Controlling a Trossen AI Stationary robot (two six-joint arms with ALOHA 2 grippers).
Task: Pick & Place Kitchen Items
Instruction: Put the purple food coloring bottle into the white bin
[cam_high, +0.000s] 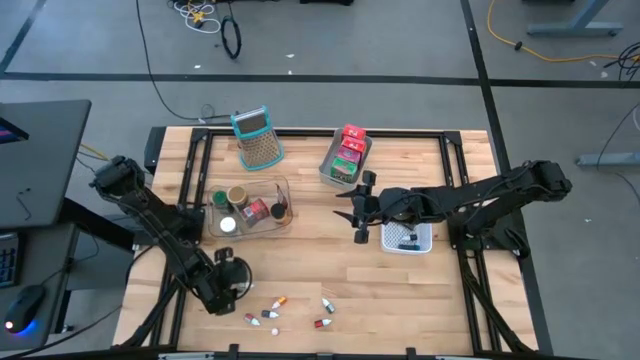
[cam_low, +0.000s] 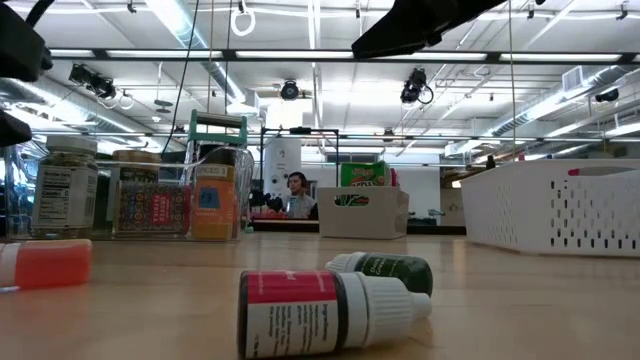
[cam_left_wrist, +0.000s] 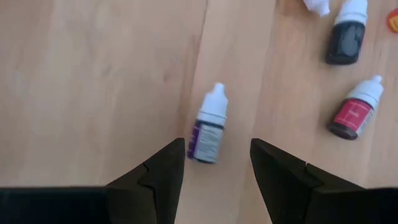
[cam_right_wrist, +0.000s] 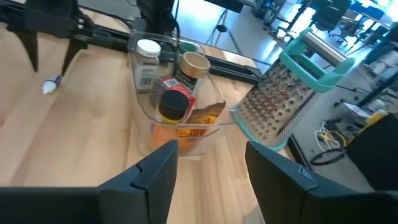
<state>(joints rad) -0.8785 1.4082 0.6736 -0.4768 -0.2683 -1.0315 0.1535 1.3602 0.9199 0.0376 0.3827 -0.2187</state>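
You're partway: jars sit in the clear bin (cam_high: 284, 187), packets in the tray (cam_high: 327, 166), droppers loose; left gripper (cam_left_wrist: 214, 163) open, empty over the purple dropper (cam_left_wrist: 209, 126); right gripper (cam_right_wrist: 208, 163) open, idle.

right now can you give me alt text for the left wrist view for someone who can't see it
The left end effector hangs open above a wooden table, its two dark fingers either side of a small purple-labelled dropper bottle lying on its side. Farther off lie a dark bottle and a red-labelled bottle, both white-capped.
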